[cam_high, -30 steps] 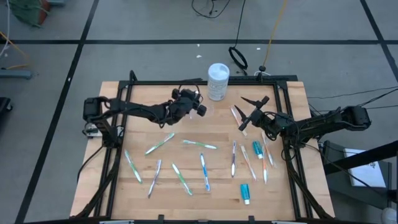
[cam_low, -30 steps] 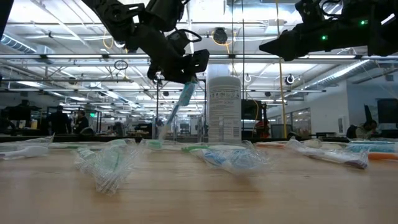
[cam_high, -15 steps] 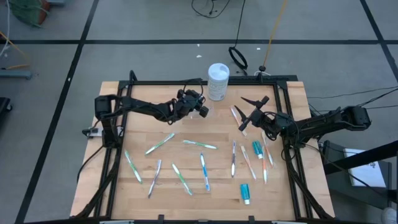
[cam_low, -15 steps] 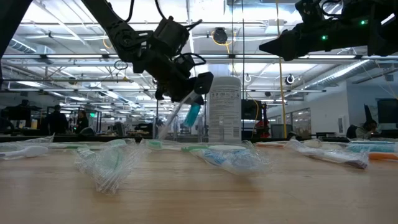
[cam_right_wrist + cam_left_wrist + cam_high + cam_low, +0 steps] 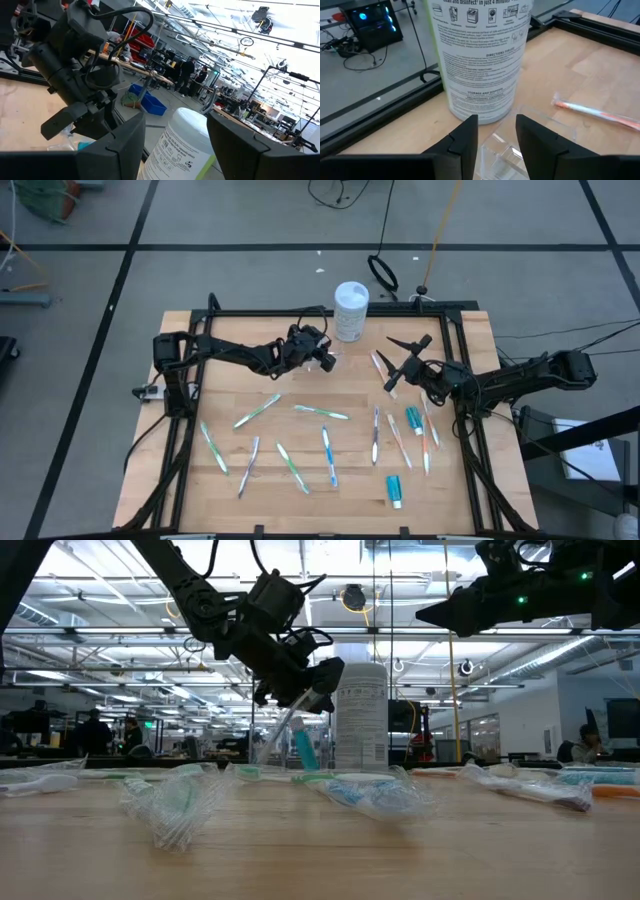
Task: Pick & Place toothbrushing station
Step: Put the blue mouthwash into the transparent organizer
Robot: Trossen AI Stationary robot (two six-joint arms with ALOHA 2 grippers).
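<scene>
The toothbrushing station [image 5: 506, 150], a small clear plastic holder, stands on the wooden table just in front of the white lidded tub [image 5: 480, 60] at the far middle. My left gripper [image 5: 497, 120] hovers low over it, open, with nothing between its fingers in the left wrist view. In the low view a teal item [image 5: 303, 745] stands upright right under that gripper [image 5: 308, 700], beside a pale leaning stick [image 5: 275, 735]; I cannot tell whether the fingers touch it. My right gripper [image 5: 400, 360] waits raised at the right, open and empty.
Several wrapped toothbrushes [image 5: 322, 412] lie spread over the near half of the table, with toothpaste tubes [image 5: 394, 491] at the near right. Black frame rails [image 5: 190, 380] run along the table's sides. People [image 5: 95, 730] stand far off in the room behind.
My left gripper has gone down and slightly to the right, tipping further downward. The teal item, which hung tilted at the fingers, now stands lower and upright beneath them.
</scene>
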